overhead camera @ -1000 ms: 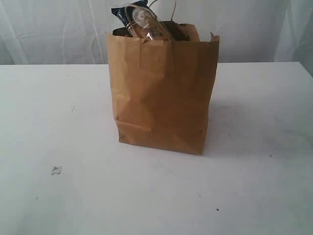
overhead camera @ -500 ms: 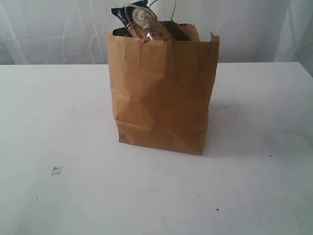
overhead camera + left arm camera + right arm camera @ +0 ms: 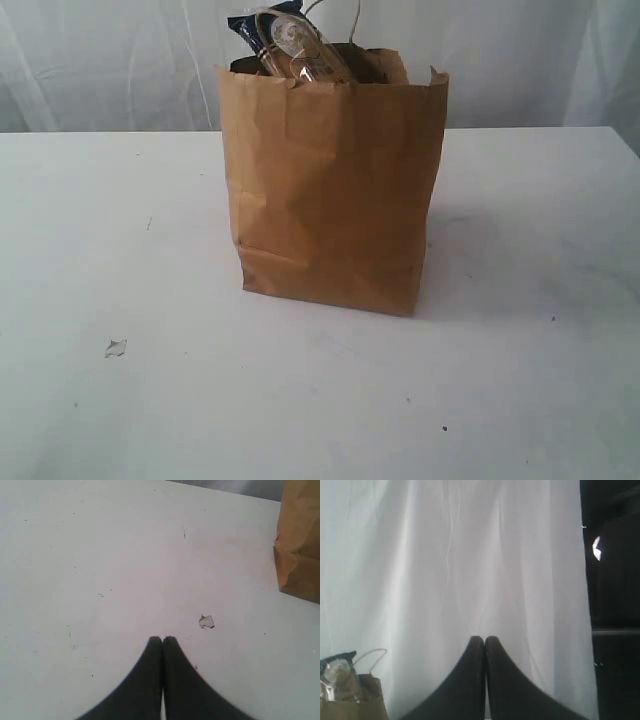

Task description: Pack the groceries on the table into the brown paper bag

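Note:
The brown paper bag stands upright in the middle of the white table. Groceries poke out of its top: a clear jar and the dark end of a packet. A handle loop rises behind them. In the left wrist view a corner of the bag shows, and my left gripper is shut and empty above bare tabletop. My right gripper is shut and empty, facing a white curtain, with the bag's top low at one side. Neither gripper appears in the exterior view.
A small torn scrap lies on the table left of the bag, seen also as a scrap near my left fingertips. A white curtain hangs behind the table. A dark area lies beside the curtain.

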`<state>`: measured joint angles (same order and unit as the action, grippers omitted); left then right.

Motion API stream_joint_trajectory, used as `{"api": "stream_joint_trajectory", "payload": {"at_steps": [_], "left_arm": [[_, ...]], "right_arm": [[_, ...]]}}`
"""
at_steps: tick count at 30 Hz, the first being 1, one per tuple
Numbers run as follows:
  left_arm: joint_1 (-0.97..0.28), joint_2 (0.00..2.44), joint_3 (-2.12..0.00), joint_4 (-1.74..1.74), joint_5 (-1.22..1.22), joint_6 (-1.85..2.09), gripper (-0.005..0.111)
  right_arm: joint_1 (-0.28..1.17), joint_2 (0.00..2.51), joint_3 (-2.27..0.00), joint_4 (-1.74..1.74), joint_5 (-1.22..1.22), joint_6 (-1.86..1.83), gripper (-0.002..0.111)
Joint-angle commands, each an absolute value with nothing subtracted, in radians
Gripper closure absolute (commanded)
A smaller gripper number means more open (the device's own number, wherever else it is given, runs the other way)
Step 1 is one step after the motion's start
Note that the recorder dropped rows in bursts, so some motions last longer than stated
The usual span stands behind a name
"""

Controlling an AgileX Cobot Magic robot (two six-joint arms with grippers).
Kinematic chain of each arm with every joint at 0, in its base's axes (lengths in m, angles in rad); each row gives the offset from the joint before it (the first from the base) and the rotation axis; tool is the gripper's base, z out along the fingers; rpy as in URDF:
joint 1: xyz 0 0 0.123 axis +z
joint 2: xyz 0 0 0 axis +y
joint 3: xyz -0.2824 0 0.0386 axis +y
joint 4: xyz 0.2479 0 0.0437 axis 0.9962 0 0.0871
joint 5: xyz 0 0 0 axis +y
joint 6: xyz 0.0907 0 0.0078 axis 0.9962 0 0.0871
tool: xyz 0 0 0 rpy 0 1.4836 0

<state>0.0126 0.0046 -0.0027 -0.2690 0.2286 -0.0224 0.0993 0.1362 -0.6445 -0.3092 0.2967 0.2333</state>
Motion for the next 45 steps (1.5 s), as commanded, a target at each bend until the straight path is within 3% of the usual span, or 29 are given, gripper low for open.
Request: {"api": "stream_joint_trajectory", "payload": {"at_steps": [1, 5, 7, 10, 13, 16, 28, 45], "left_arm": [[0.012, 0.0, 0.0, -0.276, 0.225, -0.022, 0.107], [0.012, 0.0, 0.0, -0.276, 0.225, -0.022, 0.107], [0.012, 0.0, 0.0, -0.276, 0.225, -0.022, 0.107], [0.012, 0.0, 0.0, -0.276, 0.227, -0.022, 0.107], [0.012, 0.0, 0.0, -0.276, 0.227, -0.022, 0.107], [0.012, 0.0, 0.0, -0.276, 0.227, -0.022, 0.107], [0.012, 0.0, 0.0, -0.276, 0.233, -0.022, 0.107], [0.012, 0.0, 0.0, -0.276, 0.233, -0.022, 0.107]], "right_arm": [[0.071, 0.125, -0.596, -0.055, 0.04, -0.093, 0.108], [-0.016, 0.129, -0.513, 0.175, -0.314, -0.403, 0.108], [-0.04, 0.121, -0.461, 0.175, -0.354, -0.398, 0.108], [-0.052, 0.088, -0.375, 0.135, -0.235, -0.268, 0.108], [-0.057, 0.035, -0.305, -0.042, 0.113, 0.143, 0.108], [-0.057, 0.0, -0.231, -0.145, 0.33, 0.223, 0.108], [-0.06, 0.0, 0.0, -0.188, 0.364, 0.206, 0.108], [-0.06, 0.0, 0.0, -0.173, 0.35, 0.179, 0.108]]}}
